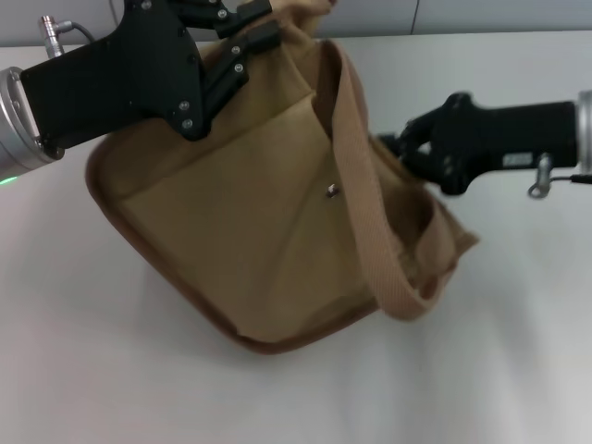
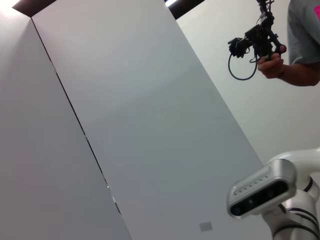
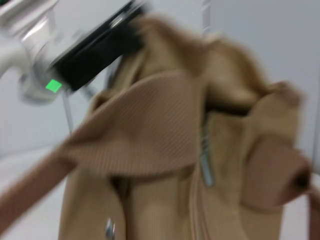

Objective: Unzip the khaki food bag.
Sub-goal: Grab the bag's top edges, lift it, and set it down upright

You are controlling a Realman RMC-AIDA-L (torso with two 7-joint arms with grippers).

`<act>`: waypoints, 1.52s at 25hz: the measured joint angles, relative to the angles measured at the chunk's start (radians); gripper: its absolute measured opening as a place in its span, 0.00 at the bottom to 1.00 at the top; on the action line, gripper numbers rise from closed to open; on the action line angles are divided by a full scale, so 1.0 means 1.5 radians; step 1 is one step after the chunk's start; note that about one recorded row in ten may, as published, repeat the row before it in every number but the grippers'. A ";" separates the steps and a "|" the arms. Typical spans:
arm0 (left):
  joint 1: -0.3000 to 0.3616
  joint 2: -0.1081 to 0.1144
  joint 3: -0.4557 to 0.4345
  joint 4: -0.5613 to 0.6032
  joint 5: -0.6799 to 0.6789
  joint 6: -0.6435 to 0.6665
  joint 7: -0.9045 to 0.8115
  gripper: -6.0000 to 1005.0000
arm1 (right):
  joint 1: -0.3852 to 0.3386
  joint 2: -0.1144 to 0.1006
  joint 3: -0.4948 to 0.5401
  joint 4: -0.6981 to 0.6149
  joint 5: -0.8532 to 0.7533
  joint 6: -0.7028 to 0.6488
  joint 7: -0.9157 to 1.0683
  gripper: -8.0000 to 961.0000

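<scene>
1. Left gripper (image 1: 248,44): we see it at the bag's (image 1: 250,240) upper far corner, black fingers (image 1: 264,35) clamped on the tan fabric there.
2. Bag: it hangs above the table (image 1: 83,370), tilted, front pocket facing up with the snap (image 1: 332,191) near the middle and brown trim (image 1: 166,268) along the low edge.
3. Handle (image 1: 365,199): a wide webbing strap runs from the top down across the pocket's right side to a loop at the lower right.
4. Zipper pull (image 3: 206,167): in the right wrist view we see a silver pull hanging beside the zipper line, under a folded strap; blurred.
5. Right gripper (image 1: 396,148): it reaches in from the right, tip against the bag's right side; it is nearly closed, but we cannot tell whether it holds anything.
6. Left wrist view: only wall panels, a robot head camera (image 2: 260,190) and a person (image 2: 302,40) holding a device.
</scene>
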 joint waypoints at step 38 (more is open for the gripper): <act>-0.006 0.004 0.013 -0.007 0.008 0.044 -0.019 0.09 | 0.101 0.008 -0.010 0.010 0.011 -0.057 0.034 0.43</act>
